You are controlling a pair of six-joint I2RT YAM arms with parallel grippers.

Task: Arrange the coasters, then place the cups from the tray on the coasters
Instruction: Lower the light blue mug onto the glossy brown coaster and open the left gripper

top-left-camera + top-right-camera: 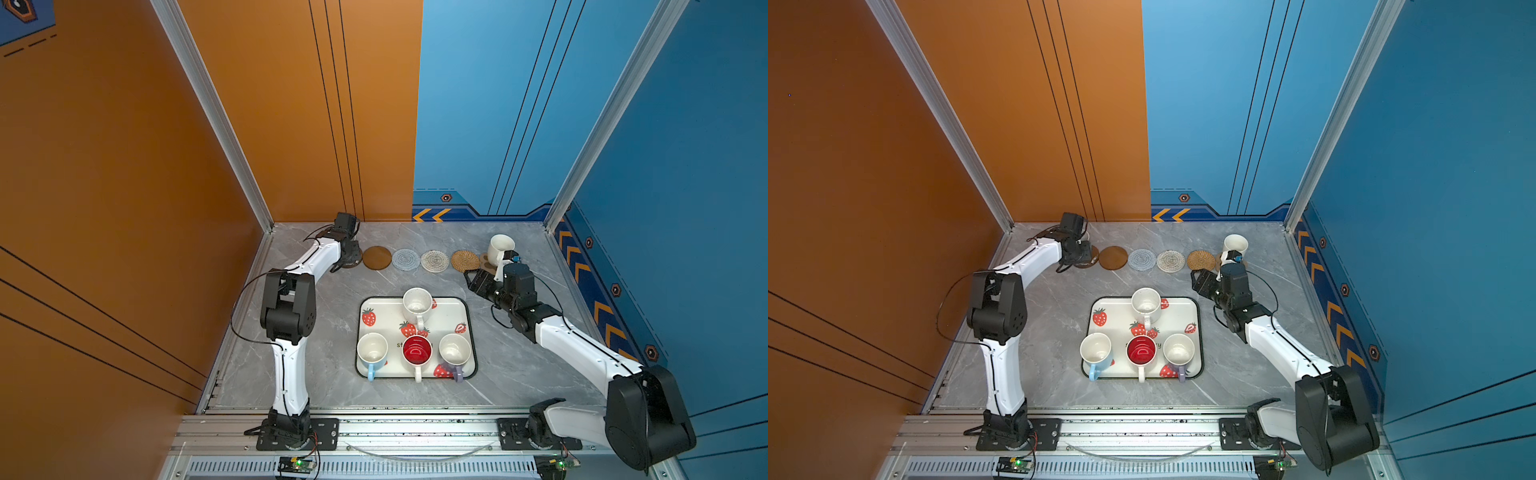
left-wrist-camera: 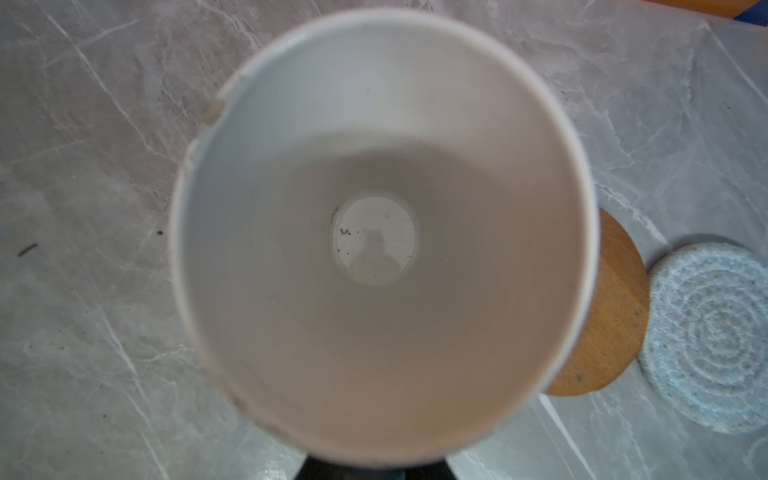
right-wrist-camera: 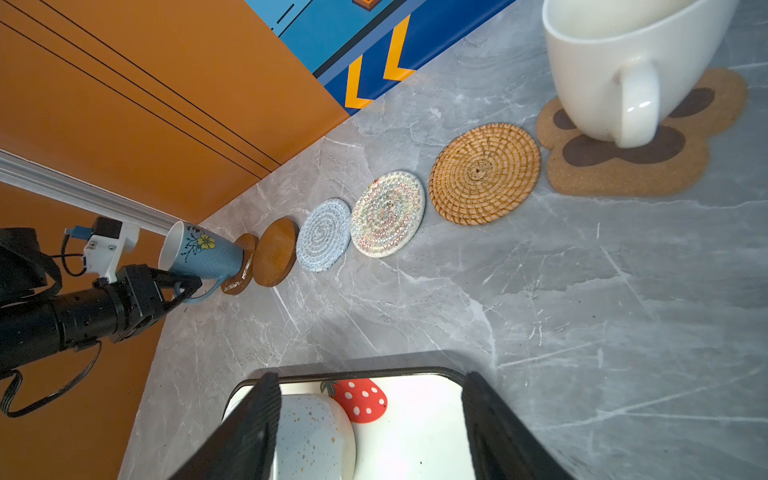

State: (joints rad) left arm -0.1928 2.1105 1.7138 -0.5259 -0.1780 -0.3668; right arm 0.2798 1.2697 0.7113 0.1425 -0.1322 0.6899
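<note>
The light blue cup (image 3: 203, 253) with the yellow flower is at the far left end of the coaster row, its base at the end brown disc (image 3: 246, 253). Whether it rests on the disc or hangs just above it I cannot tell. The left claw (image 3: 187, 289) is pinched narrow on its handle, and the left wrist view looks straight down into its white inside.

Next along the row lie the 2nd brown disc (image 1: 377, 257), the grey round (image 1: 405, 259), the cream round (image 1: 434, 261) and the tan round (image 1: 465, 260). Last is the paw-print coaster (image 3: 623, 174), with a plain white cup (image 3: 602, 70) standing on it.

That puts 2 of 6 cups at the row. The other 4 stand on the tray (image 1: 386, 324): a speckled cup (image 1: 417, 301) at its far edge and 3 in the near row. All 4 handles point to the near side.

The right claw (image 1: 469, 280) is empty, jaws wide, over the bench (image 1: 324, 291) between the tan round and the tray's far right corner. The speckled cup is the closest to it, lying to its left and a little nearer the arm bases. Its handle sits on the side away from the claw, so a handle grip likely means coming over the cup. The right arm is the nearer one.
</note>
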